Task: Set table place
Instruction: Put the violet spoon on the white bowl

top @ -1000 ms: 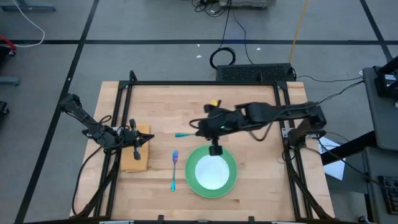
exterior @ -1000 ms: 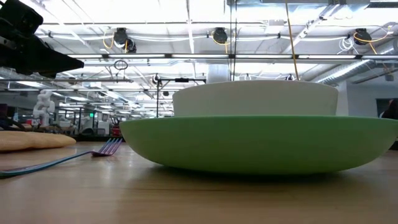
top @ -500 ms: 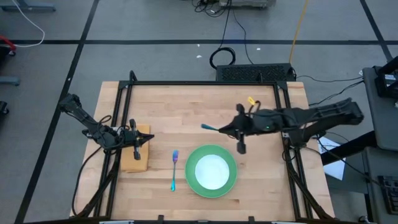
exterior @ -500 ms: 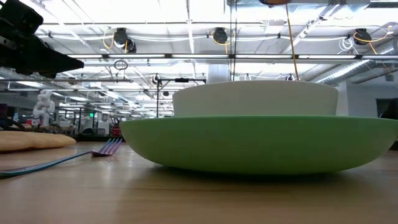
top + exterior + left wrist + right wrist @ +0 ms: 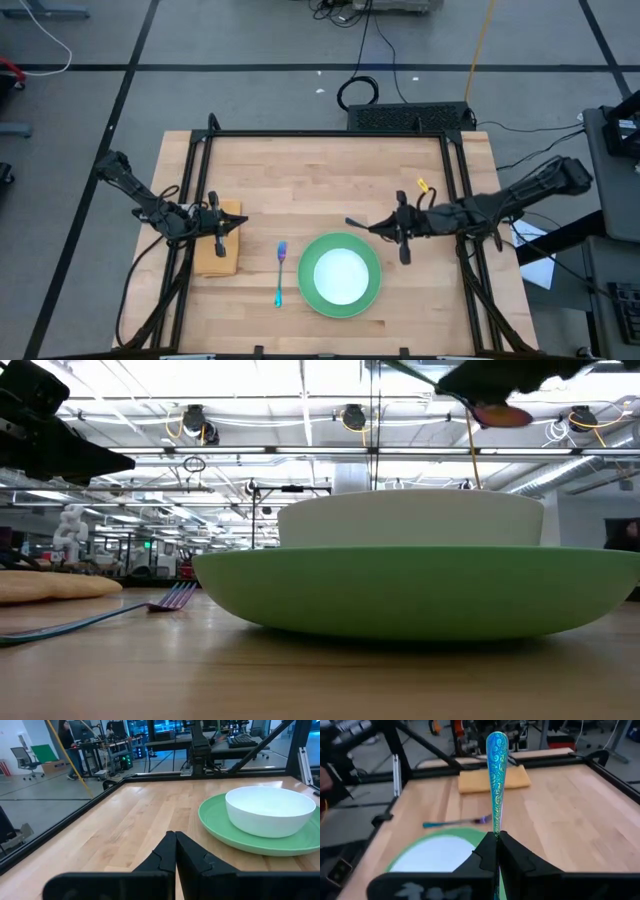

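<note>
Swinging away from the table's middle over the past second, the right gripper (image 5: pixel 398 228) now hangs just beyond the right rim of the big round green plate (image 5: pixel 372 277), its jaws clamped on the blue-handled, copper-bowled spoon (image 5: pixel 360 225). Seen from above, the spoon's handle juts out of the fingers toward the table's centre, clear of the plate's rim. From the right wrist, the patterned blue handle (image 5: pixel 496 775) rises straight out between the closed dark fingers (image 5: pixel 487 854). In the low view, the copper bowl (image 5: pixel 502 415) shows under the dark gripper, high above the dishes.

The smaller white bowl (image 5: pixel 341 275) sits inside the green plate on the large light-wood butcher-block table (image 5: pixel 330 175), near its front edge. The blue-handled fork (image 5: pixel 280 273) lies on the wood just left of the plate, tines away from the front edge. The tan folded cloth (image 5: pixel 226 258) lies farther left, at the table's left edge.

The left gripper (image 5: pixel 218 229) waits over that cloth, its jaws pressed together, as the left wrist view shows (image 5: pixel 175 851). No brand, label or writing can be read on any of the pieces.
</note>
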Controlling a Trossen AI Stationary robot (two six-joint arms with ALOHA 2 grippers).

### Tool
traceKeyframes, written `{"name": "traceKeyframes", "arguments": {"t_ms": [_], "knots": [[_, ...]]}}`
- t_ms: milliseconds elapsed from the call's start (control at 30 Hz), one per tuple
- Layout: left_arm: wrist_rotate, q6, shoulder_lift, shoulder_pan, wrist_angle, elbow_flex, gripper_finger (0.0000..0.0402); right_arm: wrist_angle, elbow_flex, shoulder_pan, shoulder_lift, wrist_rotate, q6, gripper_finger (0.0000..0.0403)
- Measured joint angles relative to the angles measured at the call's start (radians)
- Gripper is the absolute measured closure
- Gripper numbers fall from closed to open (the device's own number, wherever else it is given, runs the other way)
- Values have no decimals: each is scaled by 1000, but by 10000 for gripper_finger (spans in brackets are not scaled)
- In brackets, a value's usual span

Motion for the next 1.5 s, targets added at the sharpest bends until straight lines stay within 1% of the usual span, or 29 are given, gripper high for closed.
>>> {"name": "traceKeyframes", "arguments": {"t_ms": [133, 233, 400, 633, 767, 900, 967, 1033, 1133, 1233, 1367, 1500], "knots": [[0, 0, 0, 0, 0, 0, 392, -2, -61, 40, -29, 69, 2, 403], [0, -2, 0, 0, 0, 0, 392, -1, -111, 54, -71, 124, 45, 403], [-1, -4, 0, 0, 0, 0, 392, 54, -173, 73, -124, 125, 46, 403], [-1, -5, 0, 0, 1, 0, 392, 97, -255, 88, -154, 126, 15, 403], [-1, -6, 0, 0, 1, 0, 392, 161, -325, 88, -193, 126, 15, 403], [-2, -6, 0, 0, 1, 0, 392, 272, -395, 88, -229, 119, 10, 403], [-2, -6, 0, 0, 1, 0, 392, 317, -430, 88, -234, 92, 1, 403], [-2, -6, 0, 0, 1, 0, 392, 389, -463, 88, -228, 65, 0, 403], [-2, -7, 0, 0, 1, 0, 392, 525, -505, 89, -199, 64, 0, 403], [-2, -7, 0, 0, 1, 0, 392, 607, -528, 98, -148, 63, 0, 403], [-3, -7, 0, 0, 1, 0, 392, 719, -530, 115, -52, 63, -5, 403], [-6, -2, 0, 0, 1, 0, 392, 901, -526, 131, 66, 62, -40, 403]]}}
